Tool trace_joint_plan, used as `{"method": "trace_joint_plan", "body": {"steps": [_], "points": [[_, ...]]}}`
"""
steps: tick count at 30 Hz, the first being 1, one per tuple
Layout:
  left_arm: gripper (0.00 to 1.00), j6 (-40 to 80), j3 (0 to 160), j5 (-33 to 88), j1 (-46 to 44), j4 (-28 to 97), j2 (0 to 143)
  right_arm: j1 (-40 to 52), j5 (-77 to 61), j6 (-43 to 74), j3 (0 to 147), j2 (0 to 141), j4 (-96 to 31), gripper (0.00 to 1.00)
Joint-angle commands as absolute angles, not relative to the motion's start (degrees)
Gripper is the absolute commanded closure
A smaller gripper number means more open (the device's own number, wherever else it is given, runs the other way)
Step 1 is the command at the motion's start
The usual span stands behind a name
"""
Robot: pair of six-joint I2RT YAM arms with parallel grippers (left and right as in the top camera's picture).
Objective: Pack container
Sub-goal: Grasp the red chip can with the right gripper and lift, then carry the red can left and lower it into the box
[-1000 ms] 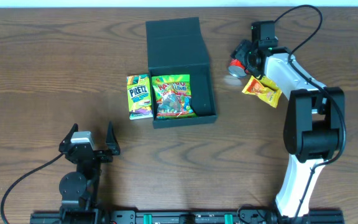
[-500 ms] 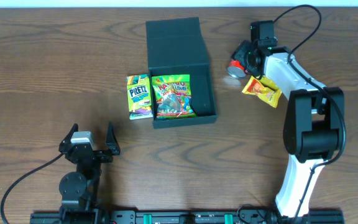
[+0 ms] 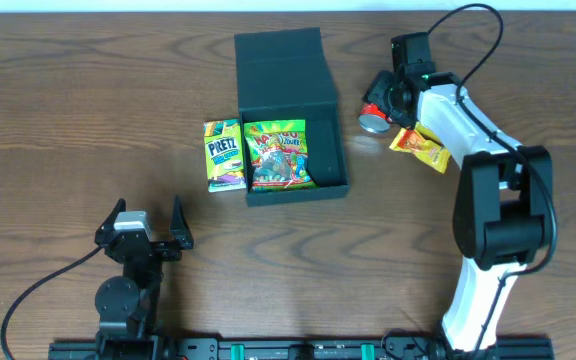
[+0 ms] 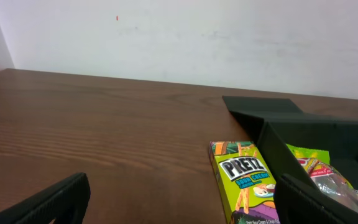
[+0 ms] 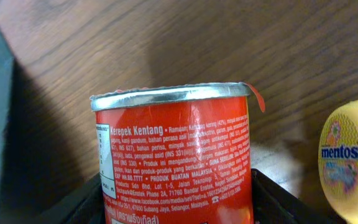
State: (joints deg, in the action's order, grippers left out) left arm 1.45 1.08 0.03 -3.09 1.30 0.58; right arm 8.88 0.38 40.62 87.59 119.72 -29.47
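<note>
The dark teal-black container (image 3: 334,150) lies open in the overhead view, its flap lid stretched toward the far edge, a colourful candy bag (image 3: 279,155) inside it. It also shows in the left wrist view (image 4: 347,134). A yellow-green Pretz box (image 3: 224,155) lies against its left wall, seen too in the left wrist view (image 4: 244,180). My right gripper (image 3: 380,108) is shut on a red chips can (image 3: 373,117) with a silver lid (image 5: 173,149), right of the container. My left gripper (image 3: 145,222) is open and empty near the table's front.
A yellow snack pack (image 3: 420,144) lies on the table just right of the can, under my right arm. A yellow Mentos pack (image 5: 350,162) shows at the right edge of the right wrist view. A white wall stands behind the table.
My right gripper, holding the red can, has shifted a little to the left and toward the front, nearer the container. The left arm has not moved.
</note>
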Motion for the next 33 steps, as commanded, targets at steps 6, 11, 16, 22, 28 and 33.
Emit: {"method": "trace_joint_plan", "body": {"steps": [6, 11, 16, 22, 28, 33], "points": [[0.05, 1.26, 0.25, -0.40, -2.85, 4.36, 0.23, 11.40, 0.67, 34.06, 87.92, 112.20, -33.26, 0.44], [0.05, 1.26, 0.25, -0.40, -2.85, 4.36, 0.23, 13.26, 0.89, 32.10, 87.92, 108.68, -37.17, 0.46], [0.05, 1.26, 0.25, -0.40, -2.85, 4.36, 0.23, 15.68, 3.20, 30.98, 87.90, 104.53, -42.17, 0.44], [0.05, 1.26, 0.25, -0.40, -2.85, 4.36, 0.23, 19.57, 3.18, 30.98, 87.92, 100.51, -48.60, 0.44], [0.05, 1.26, 0.25, -0.40, -2.85, 4.36, 0.23, 25.63, 3.25, 30.98, 87.90, 99.22, -50.94, 0.44], [0.05, 1.26, 0.25, -0.38, -2.85, 4.36, 0.23, 30.96, 6.28, 31.22, 87.09, 99.39, -50.83, 0.44]]}}
